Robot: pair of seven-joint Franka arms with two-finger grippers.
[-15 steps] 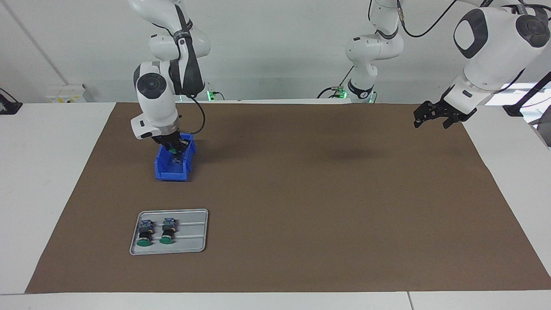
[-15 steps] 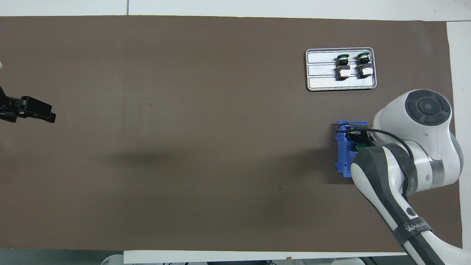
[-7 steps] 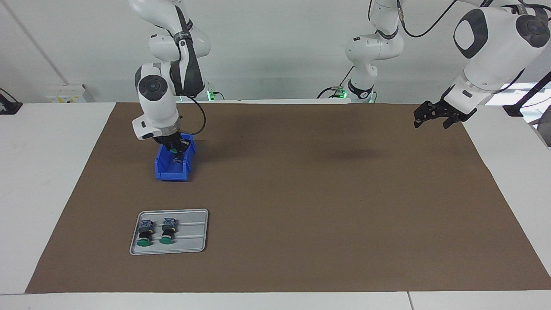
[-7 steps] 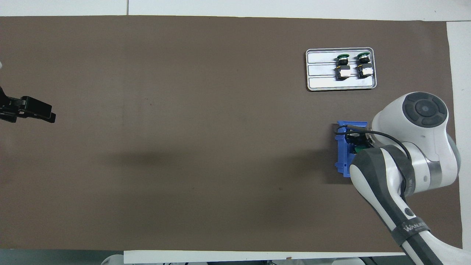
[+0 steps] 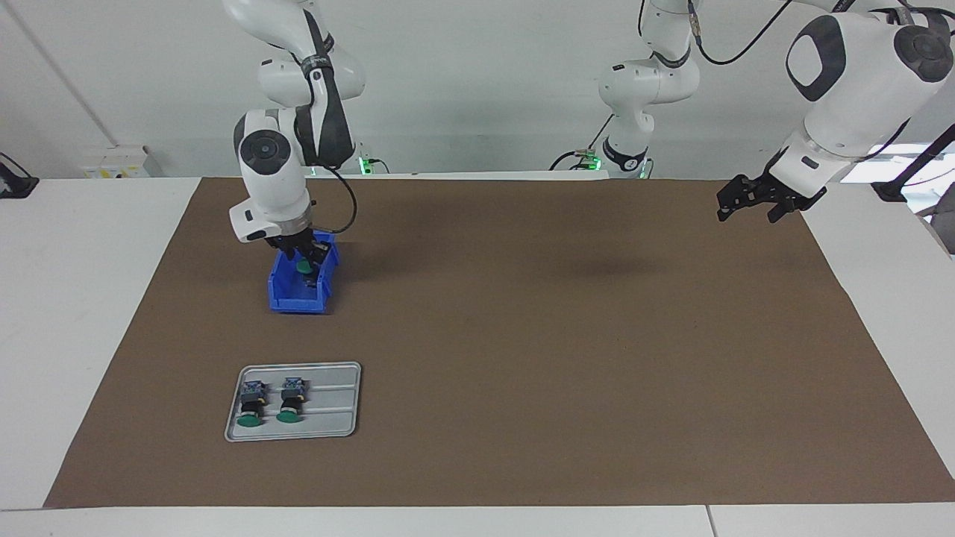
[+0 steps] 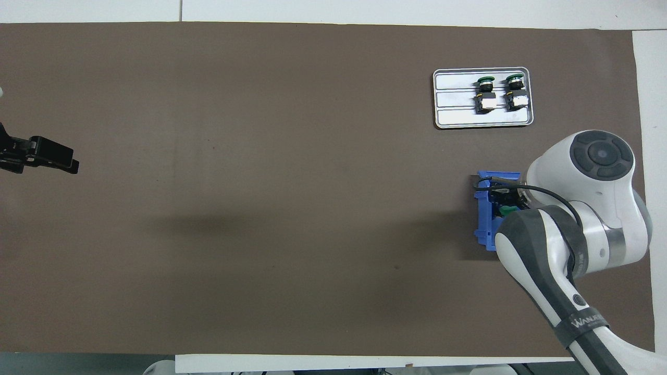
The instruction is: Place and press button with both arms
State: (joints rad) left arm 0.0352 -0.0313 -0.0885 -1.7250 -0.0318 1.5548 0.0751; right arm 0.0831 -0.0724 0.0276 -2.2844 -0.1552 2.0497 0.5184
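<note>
A white desk [image 5: 89, 298] stands against a pale wall, most of its top covered by a brown mat [image 5: 559, 335].

Toward the right arm's end of the desk sits a small blue bin [image 5: 298, 287] with an open top. The right claw [image 5: 301, 253] hangs just over the bin's opening, pointing down, with a green-capped button [image 5: 304, 265] at its fingertips. Whether the fingers clamp the button or only stand about it I cannot tell. In the overhead view the right arm covers most of the bin, and only a sliver of green [image 6: 506, 210] shows inside the blue wall [image 6: 484, 219].

Farther from the robots than the bin lies a shallow grey metal tray [image 5: 336, 403] with ribbed lanes. Two buttons of the same kind lie in it side by side, at the tray's end toward the edge of the desk: one [image 5: 251, 403] and the other [image 5: 291, 400] just beside it. Each lies on its side, green cap pointing away from the robots, terminal block toward them. The rest of the tray is bare.

The left claw [image 5: 753, 200] waits in the air over the mat's edge at the left arm's end of the desk, its fingers apart, holding nothing.

A black band on the right arm [image 6: 583, 323] bears white lettering that begins "WANJI"; the remainder I cannot read.
</note>
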